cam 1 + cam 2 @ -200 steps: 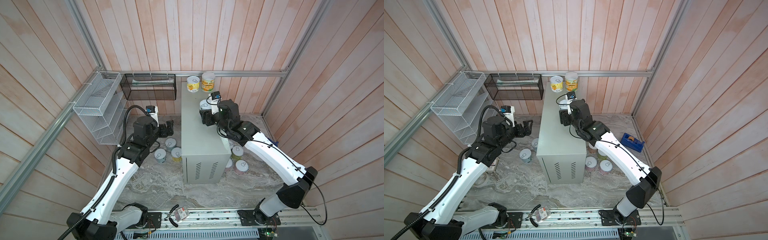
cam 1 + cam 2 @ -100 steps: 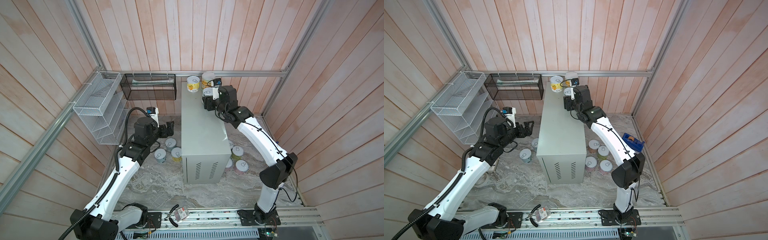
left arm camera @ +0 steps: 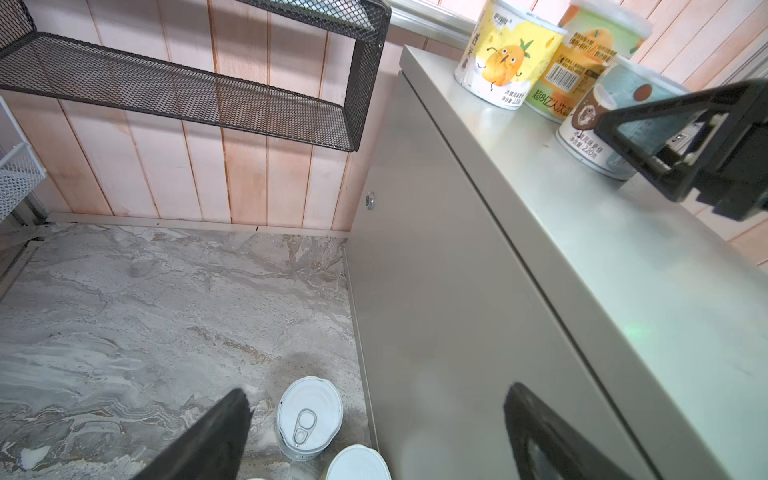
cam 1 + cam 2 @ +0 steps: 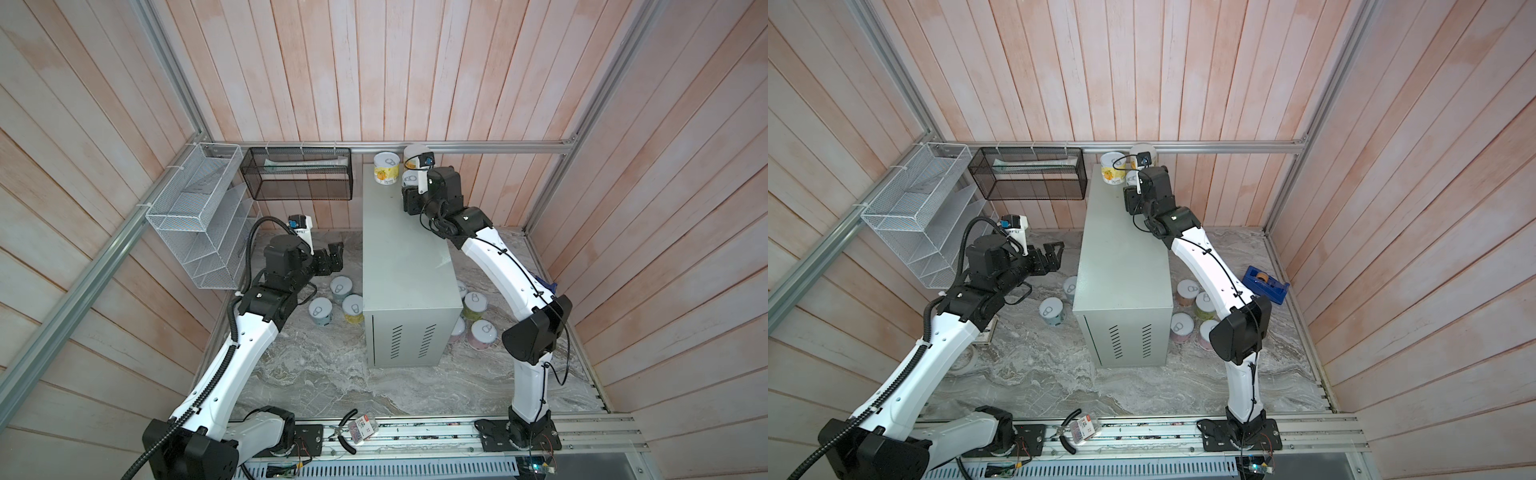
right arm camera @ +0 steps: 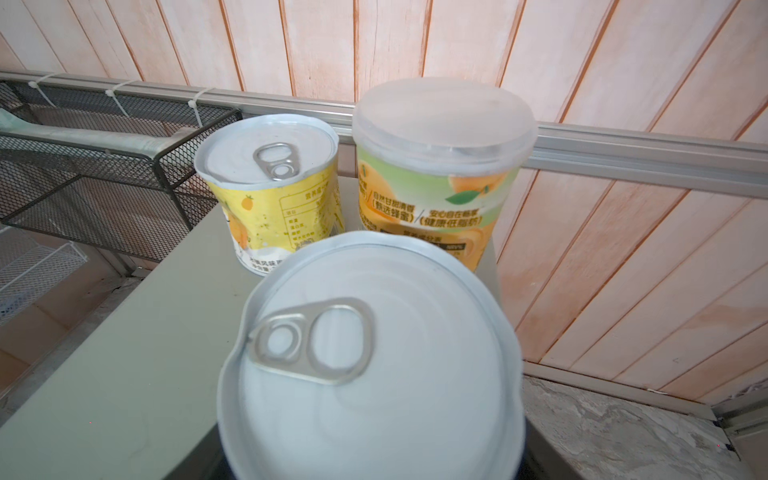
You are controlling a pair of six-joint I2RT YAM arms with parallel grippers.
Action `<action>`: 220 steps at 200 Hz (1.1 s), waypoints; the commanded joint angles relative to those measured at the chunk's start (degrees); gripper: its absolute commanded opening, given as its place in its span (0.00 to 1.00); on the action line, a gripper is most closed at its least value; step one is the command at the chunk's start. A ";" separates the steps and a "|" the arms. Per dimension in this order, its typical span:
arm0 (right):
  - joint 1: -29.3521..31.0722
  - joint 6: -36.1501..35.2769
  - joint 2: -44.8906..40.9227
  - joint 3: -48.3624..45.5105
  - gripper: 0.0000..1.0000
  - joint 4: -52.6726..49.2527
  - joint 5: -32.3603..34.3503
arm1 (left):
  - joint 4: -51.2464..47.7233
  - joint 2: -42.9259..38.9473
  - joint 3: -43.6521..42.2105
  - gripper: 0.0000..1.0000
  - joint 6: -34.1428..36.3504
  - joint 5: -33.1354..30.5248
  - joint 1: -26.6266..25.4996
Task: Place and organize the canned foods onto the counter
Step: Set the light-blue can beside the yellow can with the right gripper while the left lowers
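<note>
The counter (image 4: 405, 249) (image 4: 1121, 249) is a tall grey-green cabinet. At its far end stand a yellow can (image 4: 386, 166) (image 5: 270, 195) and a green-orange can (image 4: 415, 151) (image 5: 436, 174) with a plastic lid. My right gripper (image 4: 411, 189) is shut on a pale-blue can (image 3: 598, 120) (image 5: 374, 365) just in front of them, its base at or barely above the counter top. My left gripper (image 4: 332, 259) (image 3: 378, 390) hangs open and empty left of the counter, above three floor cans (image 4: 341, 286). Several more cans (image 4: 1187, 289) stand on the floor to the right.
A black mesh basket (image 4: 301, 174) hangs on the back wall and a white wire rack (image 4: 199, 216) on the left wall. A blue tape dispenser (image 4: 1264, 282) lies on the marble floor at the right wall. Pliers and a small box (image 4: 357, 432) lie on the front rail.
My right gripper has carried the pale-blue can from the middle of the counter to its far end, beside the two cans there. The left arm has barely moved.
</note>
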 commanded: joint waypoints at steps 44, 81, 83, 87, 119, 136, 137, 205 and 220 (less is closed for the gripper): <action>-1.00 -1.16 0.64 -0.95 0.68 3.70 2.66 | 1.80 -0.40 -1.43 0.97 -0.94 1.65 0.30; -1.16 -1.37 1.16 -0.78 0.68 4.07 1.62 | 2.15 0.19 -1.31 0.97 -0.95 1.82 0.40; -1.19 -1.40 1.21 -0.72 0.68 3.97 1.60 | 2.15 0.14 -1.25 0.97 -0.92 1.83 0.35; -1.26 -1.41 1.25 -0.62 0.68 3.91 1.73 | 2.15 0.20 -1.23 0.97 -0.91 1.75 0.38; -1.53 -1.22 1.68 -0.70 0.69 3.90 1.16 | 2.25 0.80 -1.22 0.97 -0.95 1.82 0.49; -1.65 -0.93 1.96 -0.61 0.70 3.73 0.88 | 2.28 1.03 -1.30 0.97 -0.91 1.94 0.48; -1.68 -0.87 1.96 -0.61 0.70 3.73 0.84 | 2.30 1.06 -1.34 0.97 -0.96 1.93 0.52; -1.25 -0.45 1.16 0.28 0.86 2.72 -0.50 | 2.17 1.23 -1.77 0.98 -0.91 1.57 0.56; -1.14 -0.21 0.37 -0.20 0.88 2.50 -0.08 | 2.09 1.05 -1.90 0.98 -0.94 1.40 0.53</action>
